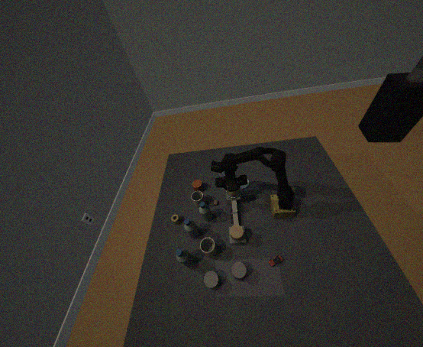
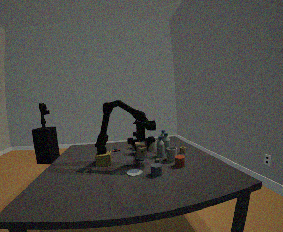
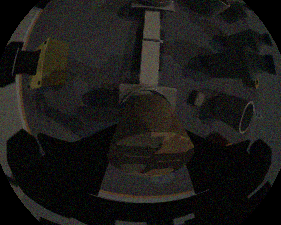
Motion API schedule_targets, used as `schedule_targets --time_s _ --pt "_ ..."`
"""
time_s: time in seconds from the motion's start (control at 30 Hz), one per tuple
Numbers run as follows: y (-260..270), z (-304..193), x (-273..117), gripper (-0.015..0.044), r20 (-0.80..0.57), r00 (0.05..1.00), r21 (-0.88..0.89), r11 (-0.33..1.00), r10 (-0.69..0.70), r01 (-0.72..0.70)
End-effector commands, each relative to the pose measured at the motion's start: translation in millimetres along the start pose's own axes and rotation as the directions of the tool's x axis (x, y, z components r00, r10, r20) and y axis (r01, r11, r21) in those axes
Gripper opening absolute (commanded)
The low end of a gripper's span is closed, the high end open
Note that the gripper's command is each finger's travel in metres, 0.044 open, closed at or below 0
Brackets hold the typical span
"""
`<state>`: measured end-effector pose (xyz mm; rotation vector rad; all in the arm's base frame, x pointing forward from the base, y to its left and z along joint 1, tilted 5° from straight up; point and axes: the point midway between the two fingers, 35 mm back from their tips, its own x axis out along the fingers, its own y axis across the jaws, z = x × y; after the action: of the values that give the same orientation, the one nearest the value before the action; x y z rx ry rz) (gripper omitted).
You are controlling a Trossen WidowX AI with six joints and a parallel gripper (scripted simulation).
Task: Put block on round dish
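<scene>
My gripper (image 1: pixel 232 184) (image 2: pixel 141 148) (image 3: pixel 148 129) is shut on the near tan cup (image 2: pixel 141 152) (image 3: pixel 150 119). It holds the cup upright, a little above the near end of the balance (image 1: pixel 235 212) (image 2: pixel 140 158) (image 3: pixel 150 59). The other tan cup (image 1: pixel 237 231) (image 2: pixel 139 143) stands on the far end of the balance. The pale round dish (image 1: pixel 246 186) (image 2: pixel 134 172) lies on the table in front of the near end, partly hidden by the gripper in the top view. I cannot make out a block under the held cup; the views are dark there.
A blue-grey cylinder (image 2: pixel 156 170) stands beside the dish, with an orange one (image 1: pixel 197 185) (image 2: pixel 180 161) beyond. An open pot (image 1: pixel 197 196) (image 2: pixel 171 154), a small pale object (image 1: pixel 215 202) (image 3: pixel 199 98) and bottles (image 2: pixel 160 148) stand beside the balance. A toy car (image 1: pixel 276 261) lies farther off.
</scene>
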<state>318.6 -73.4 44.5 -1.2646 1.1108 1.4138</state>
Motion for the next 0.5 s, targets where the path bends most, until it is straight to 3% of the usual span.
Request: schedule_targets --time_s 0.0,0.47 --pt "-4 -6 -11 0.0000 -0.023 1.000 -0.002 1.000 -0.020 0.019" --pt "-3 -5 -29 0.0000 -0.023 1.000 -0.002 1.000 -0.019 0.019"
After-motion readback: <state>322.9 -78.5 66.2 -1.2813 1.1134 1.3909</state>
